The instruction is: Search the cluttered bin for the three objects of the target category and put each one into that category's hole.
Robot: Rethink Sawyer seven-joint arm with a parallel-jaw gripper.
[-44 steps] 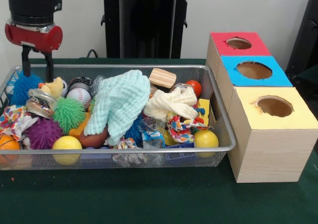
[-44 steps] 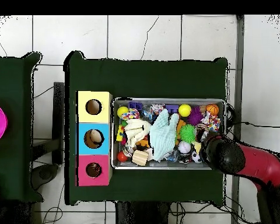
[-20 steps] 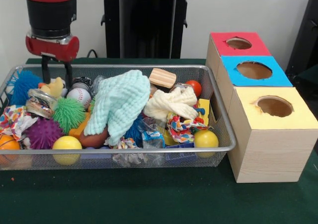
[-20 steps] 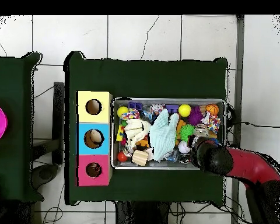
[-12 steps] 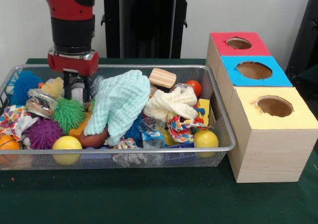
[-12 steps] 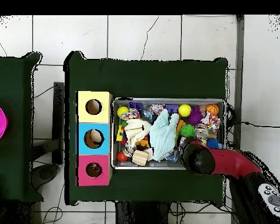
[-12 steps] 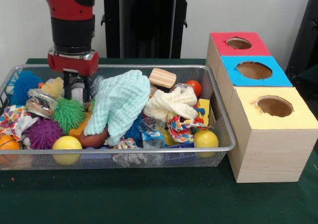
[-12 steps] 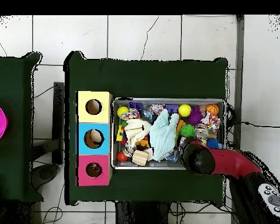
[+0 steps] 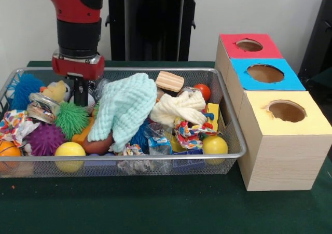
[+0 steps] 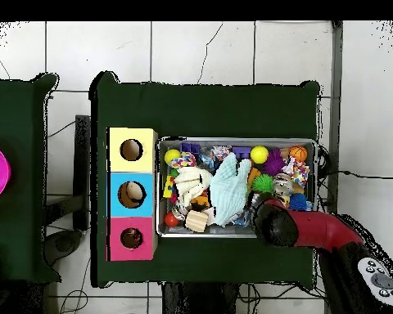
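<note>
Gripper low in upper left of frame over wire bin, fingers apparently pressed together near baseball, grip unconfirmed, probably going for ball-type targets like yellow ball, bound for holed boxes at right.

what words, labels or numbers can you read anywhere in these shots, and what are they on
None can be read.
The red, blue and yellow box tops carry only holes, no lettering.
The patterned cloth in the wire bin shows coloured specks, not text.
The arm and gripper show no legible marking.
</note>
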